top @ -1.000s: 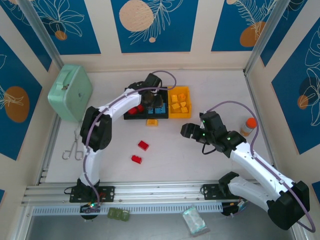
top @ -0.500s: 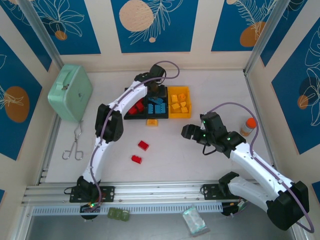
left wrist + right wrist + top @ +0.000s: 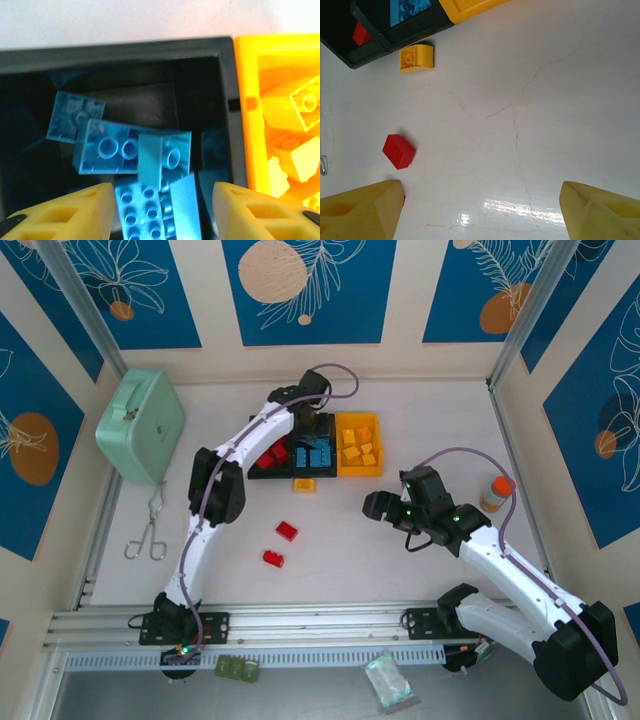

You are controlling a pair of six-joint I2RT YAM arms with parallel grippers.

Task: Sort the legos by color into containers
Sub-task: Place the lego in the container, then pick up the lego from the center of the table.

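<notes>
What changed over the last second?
The left gripper reached farther out and now hangs open over the blue bricks in the middle bin; nothing gripped. The right gripper, open above the table, the two loose red bricks and the loose yellow brick stayed put.

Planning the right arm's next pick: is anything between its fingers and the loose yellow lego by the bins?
Nothing visible. Bare table lies between the right gripper and the yellow lego; a red lego sits off to one side.
</notes>
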